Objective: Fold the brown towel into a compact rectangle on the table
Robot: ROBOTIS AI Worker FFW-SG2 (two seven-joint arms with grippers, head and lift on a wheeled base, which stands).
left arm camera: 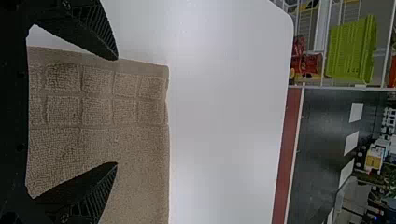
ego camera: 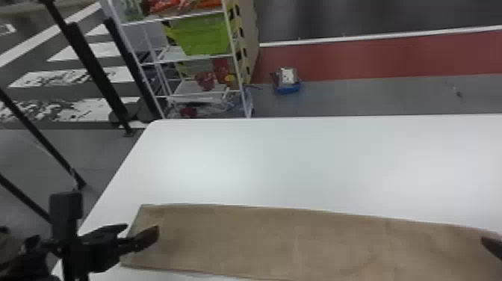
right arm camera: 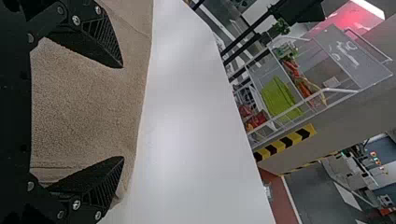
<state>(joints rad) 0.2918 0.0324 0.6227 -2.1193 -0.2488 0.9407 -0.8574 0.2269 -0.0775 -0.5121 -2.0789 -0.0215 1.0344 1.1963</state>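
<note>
At the left end of the brown towel [ego camera: 269, 237], the left gripper [ego camera: 143, 227] has its fingers apart. The towel itself lies as one long strip upon the white table [ego camera: 298, 160]. At its right end, the right gripper [ego camera: 493, 246] has fingers spread also.

- head view: from above, facing forward and down across the table [ego camera: 298, 160];
- left wrist view: sideways, close over the towel [left arm camera: 140, 154], facing beyond it;
- right wrist view: sideways, likewise close;
- all three share towel, table, rack [ego camera: 173, 55]
</note>
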